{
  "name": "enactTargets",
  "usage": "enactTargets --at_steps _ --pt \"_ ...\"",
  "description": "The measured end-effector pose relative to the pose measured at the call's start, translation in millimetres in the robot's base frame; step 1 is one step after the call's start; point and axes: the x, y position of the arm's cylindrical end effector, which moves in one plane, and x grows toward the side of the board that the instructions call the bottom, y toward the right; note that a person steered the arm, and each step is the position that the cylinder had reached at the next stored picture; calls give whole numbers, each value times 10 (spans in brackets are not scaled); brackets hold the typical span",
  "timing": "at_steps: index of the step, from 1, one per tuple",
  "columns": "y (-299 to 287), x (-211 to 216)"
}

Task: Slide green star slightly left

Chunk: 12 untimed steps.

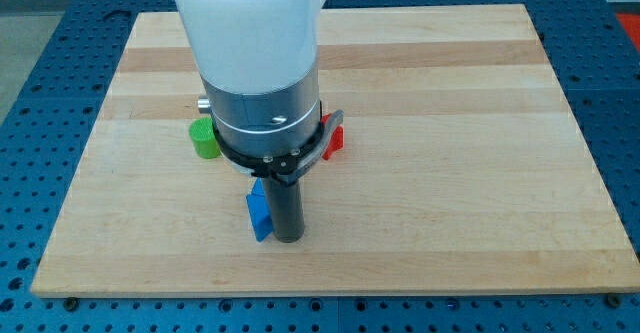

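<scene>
Now, left to right: a green block (pixel 204 138), shape unclear behind the arm, sits left of centre on the bench (pixel 450 173); a blue block (pixel 259 213) touches the tip (pixel 288 237) toward the bottom edge; a red block (pixel 336 138) peeks out rightward. No claw shows.

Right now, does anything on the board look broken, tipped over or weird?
Nothing looks broken or spilled. My tip sits right beside the blue block, on its right, near the view's bottom. The green block and red block peek out on either side of my arm, partly hidden, so I can't make out their shapes.
</scene>
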Motion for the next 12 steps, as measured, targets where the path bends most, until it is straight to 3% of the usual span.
enactTargets --at_steps 2,3,6,8,10,12 --pt "204 512" --pt "-220 467" --pt "-124 394" --pt "249 -13" --pt "259 -738" --pt "-251 -862"
